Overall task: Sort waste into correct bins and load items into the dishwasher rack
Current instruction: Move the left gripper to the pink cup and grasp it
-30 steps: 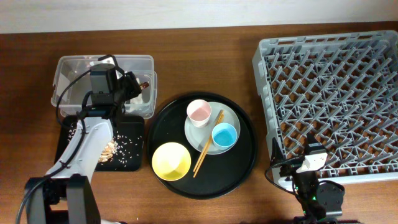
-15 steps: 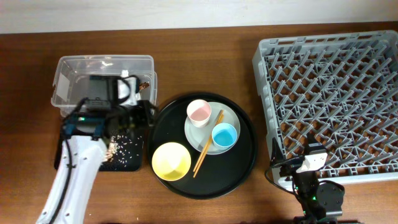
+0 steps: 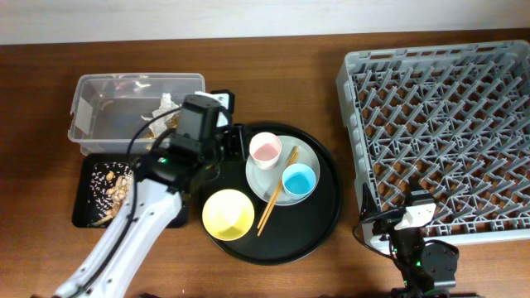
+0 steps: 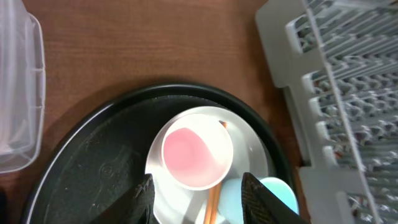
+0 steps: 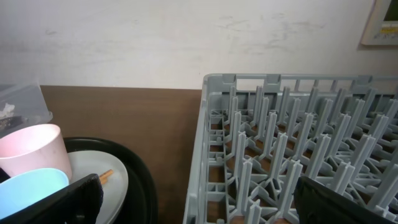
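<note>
Here the pink cup (image 4: 197, 155) stands upright on the grey-white plate (image 4: 249, 142) in the round black tray (image 4: 93, 174), chopsticks (image 4: 212, 202) just beside. Our left gripper (image 4: 200, 190) hovers above, jaws apart; we should centre over one rim wall, avoiding the light blue cup (image 4: 277, 190).

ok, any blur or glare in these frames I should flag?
Overhead: sharp, evenly lit, no strong glare. Left wrist: dishwasher rack smeared, pink cup soft. Right wrist: rack crisp, its own dark fingers at the bottom corners out of focus.
</note>
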`<state>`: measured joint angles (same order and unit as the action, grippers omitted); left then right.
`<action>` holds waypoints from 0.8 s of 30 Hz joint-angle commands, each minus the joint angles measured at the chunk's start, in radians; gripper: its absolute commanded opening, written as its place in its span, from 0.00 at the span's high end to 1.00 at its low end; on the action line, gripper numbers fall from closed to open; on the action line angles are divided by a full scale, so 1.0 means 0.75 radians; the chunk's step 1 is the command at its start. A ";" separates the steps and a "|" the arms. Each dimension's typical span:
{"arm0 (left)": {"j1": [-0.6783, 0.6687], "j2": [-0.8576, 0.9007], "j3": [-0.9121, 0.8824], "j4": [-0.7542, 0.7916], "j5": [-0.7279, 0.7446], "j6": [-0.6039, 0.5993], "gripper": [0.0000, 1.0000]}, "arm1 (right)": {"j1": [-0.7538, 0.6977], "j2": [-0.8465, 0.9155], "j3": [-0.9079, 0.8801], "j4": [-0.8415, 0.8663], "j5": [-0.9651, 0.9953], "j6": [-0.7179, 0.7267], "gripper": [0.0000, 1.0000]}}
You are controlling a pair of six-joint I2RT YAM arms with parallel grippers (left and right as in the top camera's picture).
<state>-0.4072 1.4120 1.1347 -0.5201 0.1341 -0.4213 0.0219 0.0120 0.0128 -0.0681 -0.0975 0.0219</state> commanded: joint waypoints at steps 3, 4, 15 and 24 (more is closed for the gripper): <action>-0.043 0.190 0.009 0.081 -0.081 -0.051 0.55 | 0.004 -0.009 -0.010 -0.002 0.002 0.003 0.01; -0.049 0.225 0.009 0.086 -0.081 -0.051 0.55 | 0.004 -0.009 -0.010 -0.002 0.002 0.003 0.01; -0.056 0.422 0.009 0.066 -0.056 -0.050 0.73 | 0.004 -0.009 -0.010 -0.002 0.002 0.003 0.01; -0.056 0.422 0.009 0.024 -0.060 -0.050 0.92 | 0.004 -0.009 -0.010 -0.002 0.002 0.003 0.01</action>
<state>-0.4435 1.7206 1.1347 -0.4908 0.0925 -0.4568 0.0219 0.0120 0.0128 -0.0681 -0.0975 0.0227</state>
